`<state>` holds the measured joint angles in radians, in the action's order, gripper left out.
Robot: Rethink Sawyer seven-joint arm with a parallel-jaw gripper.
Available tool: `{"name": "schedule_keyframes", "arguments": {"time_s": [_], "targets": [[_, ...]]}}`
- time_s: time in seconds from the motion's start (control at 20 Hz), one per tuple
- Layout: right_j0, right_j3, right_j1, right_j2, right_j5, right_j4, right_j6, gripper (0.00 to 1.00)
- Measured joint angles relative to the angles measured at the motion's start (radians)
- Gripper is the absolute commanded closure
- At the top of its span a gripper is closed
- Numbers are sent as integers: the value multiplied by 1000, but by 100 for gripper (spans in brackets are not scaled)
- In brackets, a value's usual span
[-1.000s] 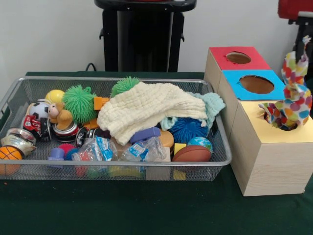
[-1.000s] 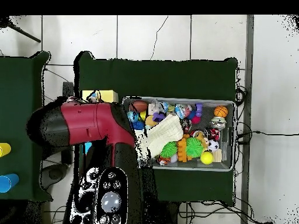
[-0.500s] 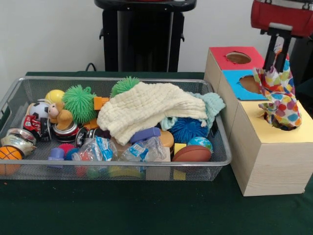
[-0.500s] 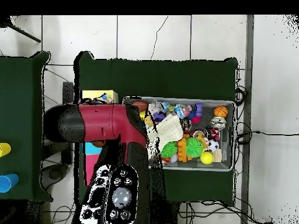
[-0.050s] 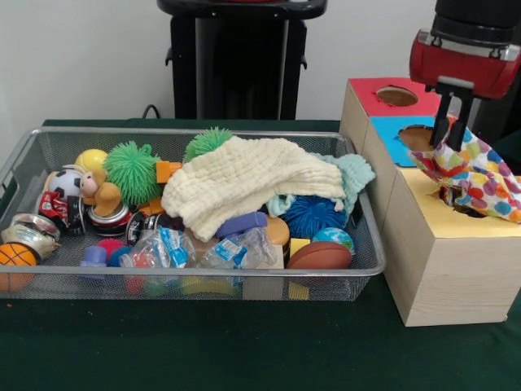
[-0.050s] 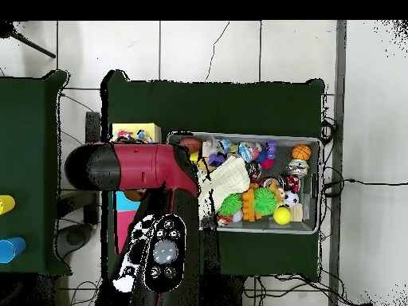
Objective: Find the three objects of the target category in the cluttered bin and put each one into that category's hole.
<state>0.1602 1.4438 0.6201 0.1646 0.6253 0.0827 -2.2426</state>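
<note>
The red and black arm (image 5: 464, 49) hangs over the wooden sorting box (image 5: 444, 269), its gripper (image 5: 450, 130) with jaws pinching the top of a multicoloured spotted cloth (image 5: 476, 175). The cloth trails down and sideways from the jaws across the yellow panel (image 5: 456, 220), its lower end at or in that panel's hole; how far it has gone in cannot be told. Behind the yellow panel lie the blue panel (image 5: 399, 151) and the red panel (image 5: 370, 102), each with a round hole.

Beside the box, on the dark green surface (image 5: 203, 342), stands the wire mesh bin (image 5: 49, 285), heaped with clutter. A cream waffle-weave cloth (image 5: 244, 183) sprawls over the middle of the pile, with a pale teal cloth (image 5: 352, 175) showing at its edge nearest the box. Around them sit two green spiky balls (image 5: 132, 169), a blue spiky ball (image 5: 313, 216), a yellow ball (image 5: 91, 160), a small basketball (image 5: 16, 256), a brown toy football (image 5: 320, 256) and a small globe ball (image 5: 334, 238).

From overhead, the arm (image 6: 143, 171) covers most of the box, leaving the yellow end (image 6: 135, 130), parts of the blue and red panels and the bin (image 6: 315, 227) visible
</note>
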Motion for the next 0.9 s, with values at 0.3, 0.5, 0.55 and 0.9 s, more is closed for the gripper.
{"name": "schedule_keyframes", "arguments": {"time_s": [0.3, 0.5, 0.55, 0.9], "targets": [[3, 0, -41, 0, -30, 40, 0, 100], [5, -5, -64, 1, -33, 64, 0, 100], [5, -7, -68, 1, -33, 68, 0, 100], [-7, -23, -94, -18, -36, 112, 0, 100]]}}
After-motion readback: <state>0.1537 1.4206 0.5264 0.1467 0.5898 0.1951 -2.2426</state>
